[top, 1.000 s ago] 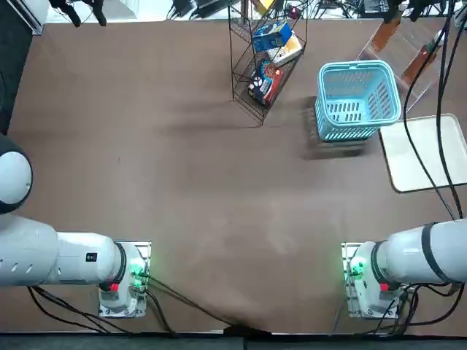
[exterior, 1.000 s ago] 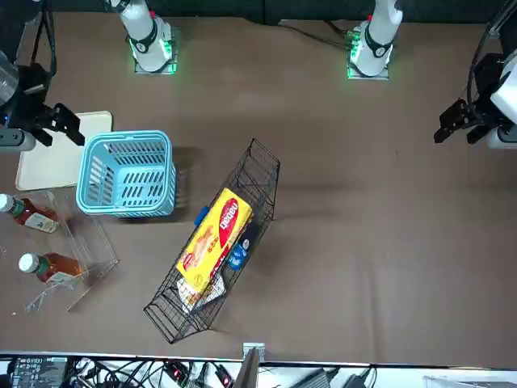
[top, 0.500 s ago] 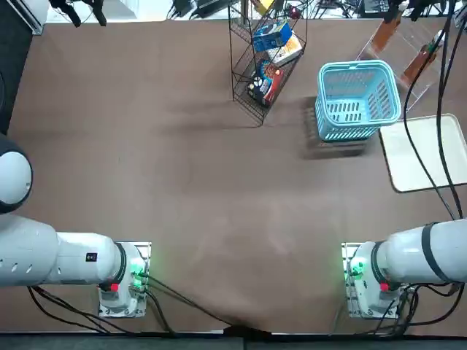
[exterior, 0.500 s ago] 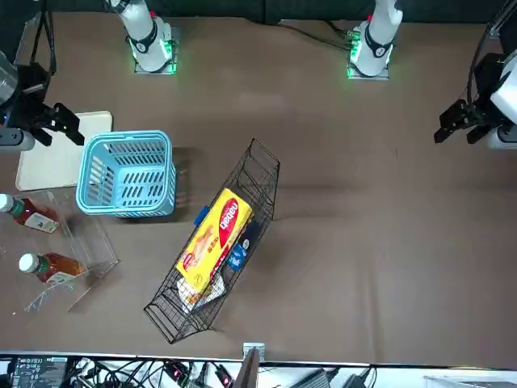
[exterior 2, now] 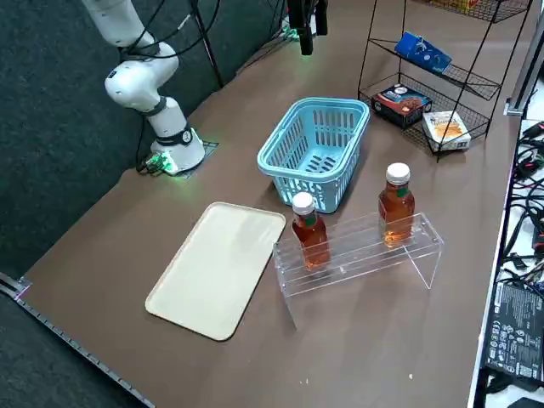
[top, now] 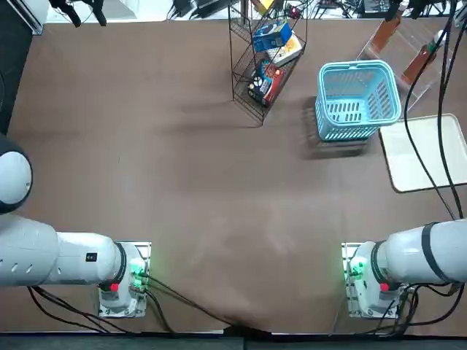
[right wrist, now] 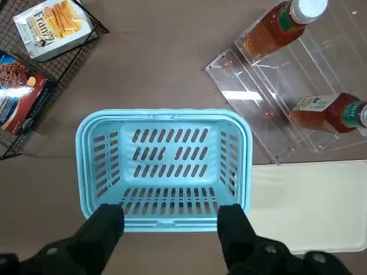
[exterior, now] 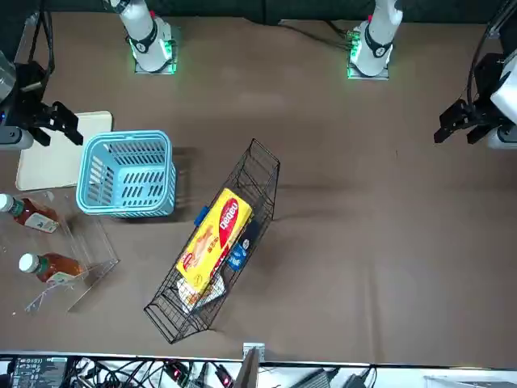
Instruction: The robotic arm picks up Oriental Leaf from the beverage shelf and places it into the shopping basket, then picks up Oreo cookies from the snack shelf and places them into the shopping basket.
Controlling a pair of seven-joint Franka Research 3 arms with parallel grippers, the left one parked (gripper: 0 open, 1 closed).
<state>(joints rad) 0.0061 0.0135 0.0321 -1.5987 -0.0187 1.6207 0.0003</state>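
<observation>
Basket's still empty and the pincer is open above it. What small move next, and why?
Probably shift the right pincer from over the shopping basket toward the beverage shelf and line it up with the nearer Oriental Leaf bottle. Both bottles stand on the shelf, the basket holds nothing, and the open fingers grip nothing, so the tea comes first.

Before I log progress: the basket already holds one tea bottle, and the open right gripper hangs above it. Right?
Not quite. The shopping basket is empty in the right wrist view; both Oriental Leaf bottles stand on the beverage shelf in the right side view. The right gripper does hang open above the basket.
</observation>
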